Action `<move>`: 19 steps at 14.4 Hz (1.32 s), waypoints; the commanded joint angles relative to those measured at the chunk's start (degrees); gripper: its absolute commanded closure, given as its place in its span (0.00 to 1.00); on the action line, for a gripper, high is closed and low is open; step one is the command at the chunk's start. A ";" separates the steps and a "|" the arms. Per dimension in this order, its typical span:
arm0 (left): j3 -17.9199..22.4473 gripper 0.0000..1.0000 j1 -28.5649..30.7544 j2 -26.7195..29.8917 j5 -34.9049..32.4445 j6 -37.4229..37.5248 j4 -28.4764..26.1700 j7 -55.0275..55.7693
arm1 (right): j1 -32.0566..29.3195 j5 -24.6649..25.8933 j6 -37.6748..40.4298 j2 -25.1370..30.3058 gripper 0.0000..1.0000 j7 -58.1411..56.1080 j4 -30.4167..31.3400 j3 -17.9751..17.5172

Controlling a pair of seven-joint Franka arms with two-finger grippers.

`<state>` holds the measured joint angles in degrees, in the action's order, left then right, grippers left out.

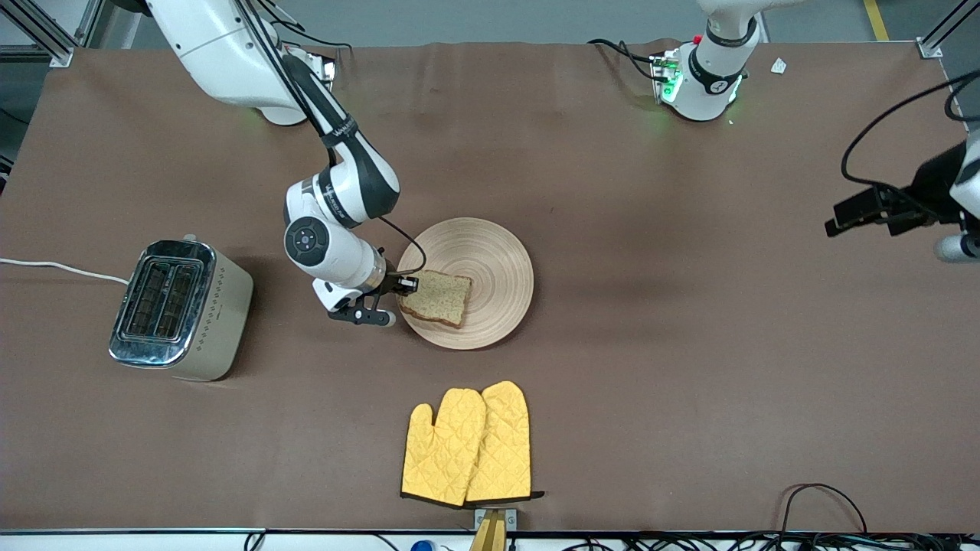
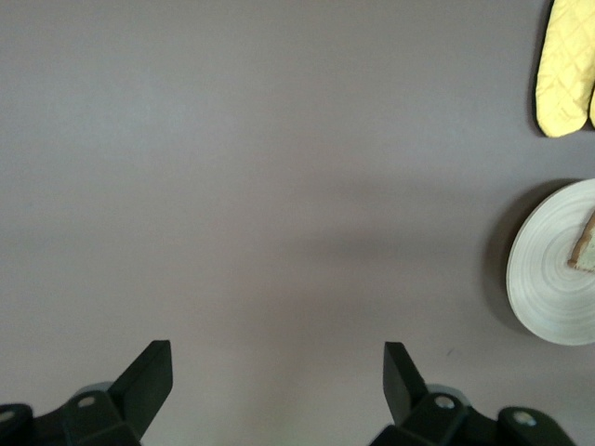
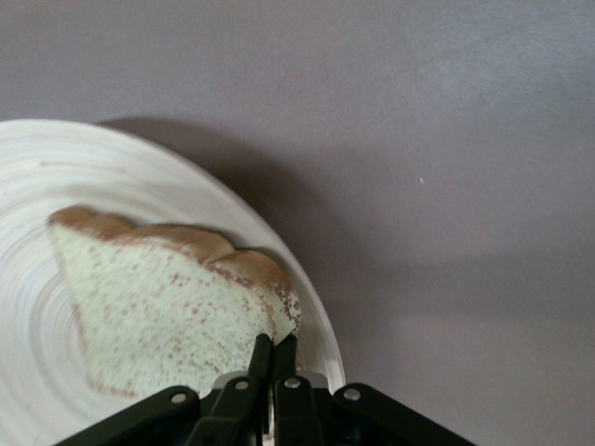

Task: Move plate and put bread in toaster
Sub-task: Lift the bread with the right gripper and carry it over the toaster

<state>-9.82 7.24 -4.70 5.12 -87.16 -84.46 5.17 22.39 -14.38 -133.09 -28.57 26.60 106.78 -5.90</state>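
The light wooden plate (image 1: 490, 252) lies mid-table with the brown speckled bread (image 1: 436, 297) on its side toward the right arm's end. My right gripper (image 1: 407, 285) is low at that rim, its fingers shut on the bread's edge; the right wrist view shows the gripper (image 3: 276, 348) pinching the slice (image 3: 167, 307) over the plate (image 3: 56, 167). The cream toaster (image 1: 180, 308) stands at the right arm's end, slots up and empty. My left gripper (image 1: 838, 222) waits open and empty over the left arm's end; in its view (image 2: 279, 372) the plate (image 2: 548, 279) and bread (image 2: 586, 246) show at the edge.
A pair of yellow oven mitts (image 1: 468, 445) lies nearer the front camera than the plate, also in the left wrist view (image 2: 565, 65). The toaster's white cord (image 1: 61, 268) runs off the table's edge at the right arm's end. Brown cloth covers the table.
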 commanded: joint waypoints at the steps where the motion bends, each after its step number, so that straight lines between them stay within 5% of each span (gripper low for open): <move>1: 3.66 0.00 -4.06 6.01 -4.73 0.67 -4.92 0.19 | -0.32 1.72 7.38 6.32 1.00 1.96 0.01 1.07; 6: 3.23 0.00 -4.26 6.02 -8.10 0.76 -4.13 -0.60 | -0.59 15.93 31.79 11.34 1.00 5.73 -8.06 4.58; 11: 2.18 0.00 -4.51 5.93 -7.05 0.59 -4.22 -0.34 | 2.91 34.82 55.17 14.77 1.00 10.47 -12.47 4.15; 15: -0.20 0.00 -4.16 6.10 -7.49 0.67 -4.57 -0.60 | 5.92 48.89 68.28 13.90 1.00 10.75 -12.03 4.23; 19: -0.11 0.00 -3.81 6.19 -6.61 0.32 -4.40 -3.23 | 5.04 62.24 72.34 11.27 1.00 11.88 -10.80 4.59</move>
<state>-9.90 3.04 0.55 -1.92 -86.39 -88.30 3.89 27.93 41.45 -62.69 -15.82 36.67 94.79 -1.19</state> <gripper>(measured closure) 0.000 0.965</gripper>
